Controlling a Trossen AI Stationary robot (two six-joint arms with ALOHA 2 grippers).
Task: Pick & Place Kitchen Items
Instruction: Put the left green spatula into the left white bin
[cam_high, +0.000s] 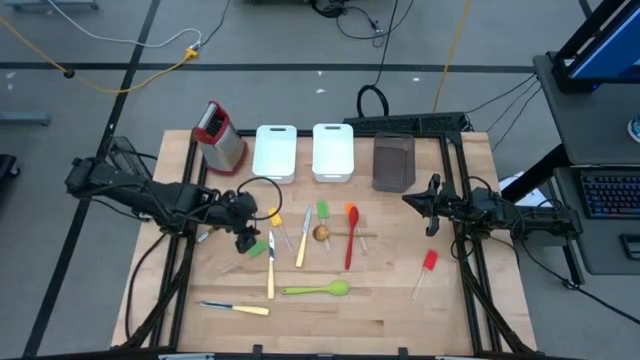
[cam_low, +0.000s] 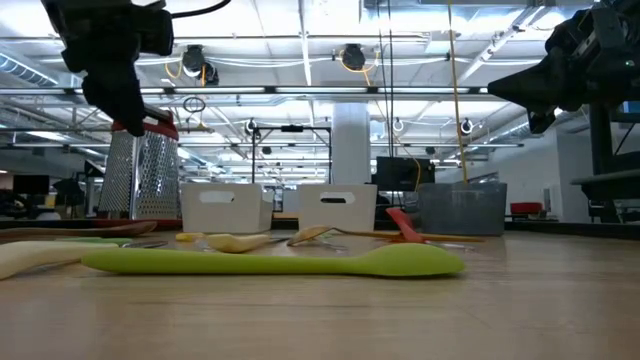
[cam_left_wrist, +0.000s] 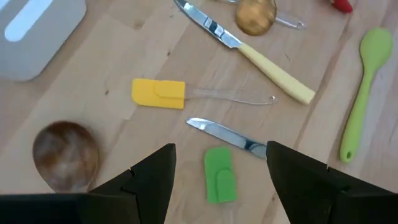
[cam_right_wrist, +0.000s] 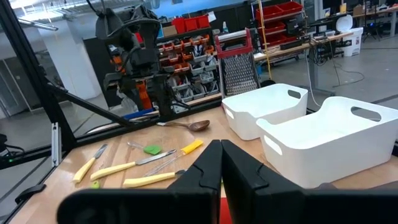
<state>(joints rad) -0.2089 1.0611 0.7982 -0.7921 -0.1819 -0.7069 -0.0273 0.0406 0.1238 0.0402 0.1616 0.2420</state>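
Note:
Kitchen items lie scattered on the wooden table: a yellow spatula (cam_left_wrist: 158, 93), a small green spatula (cam_left_wrist: 219, 174), a cream-handled knife (cam_left_wrist: 273, 71), a second knife's blade (cam_left_wrist: 227, 135), a wooden spoon's bowl (cam_left_wrist: 65, 152), a long green spoon (cam_high: 318, 290), a red spoon (cam_high: 350, 245) and a red spatula (cam_high: 429, 262). My left gripper (cam_left_wrist: 221, 148) hangs open above the green spatula, tilted down, clear of the table (cam_low: 115, 95). My right gripper (cam_right_wrist: 221, 155) is shut and held level at the table's right side (cam_high: 415, 199), holding nothing.
At the table's far edge stand a steel grater with a red top (cam_high: 220, 135), two white bins (cam_high: 275, 152) (cam_high: 332, 150) and a dark bin (cam_high: 393, 162). Another knife (cam_high: 235, 307) lies near the front left. Bare wood shows along the near edge.

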